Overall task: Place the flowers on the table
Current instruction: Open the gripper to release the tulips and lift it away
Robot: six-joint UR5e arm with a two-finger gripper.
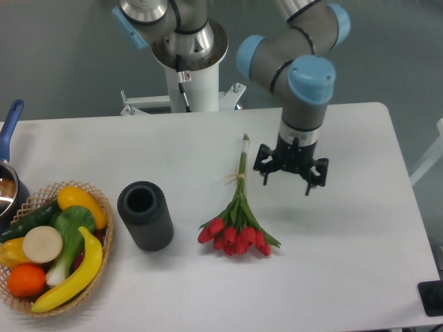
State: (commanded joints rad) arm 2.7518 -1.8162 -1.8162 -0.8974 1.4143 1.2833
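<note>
The flowers (237, 214), red tulips with green stems tied with tan string, lie flat on the white table (346, 242). Their heads point toward the front edge and the stem ends toward the back. My gripper (291, 173) hangs to the right of the stems, apart from them. It is open with nothing between its fingers.
A dark cylinder (145, 215) stands upright left of the flowers. A wicker basket of fruit and vegetables (54, 243) sits at the front left. A pot with a blue handle (8, 159) is at the left edge. The arm's base (187, 55) stands behind the table.
</note>
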